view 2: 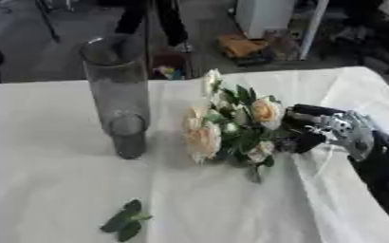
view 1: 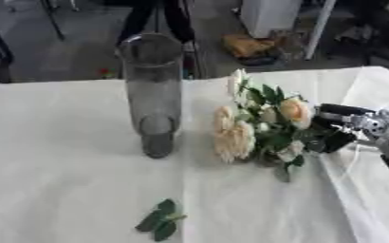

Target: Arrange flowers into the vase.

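Observation:
A tall clear glass vase (view 1: 152,90) stands upright on the white tablecloth, left of centre, with nothing visible inside. A bunch of cream and peach flowers (view 1: 260,126) with green leaves sits just right of it, blooms toward the vase. My right hand (view 2: 322,129) comes in from the right edge, its fingers curled round the stem end of the bunch. My left hand shows in neither view.
A loose sprig of green leaves (view 1: 161,220) lies on the cloth near the front. The tablecloth (view 1: 65,180) is wrinkled at the right (view 2: 330,190). Beyond the far table edge is a floor with chair legs, a white post and clutter.

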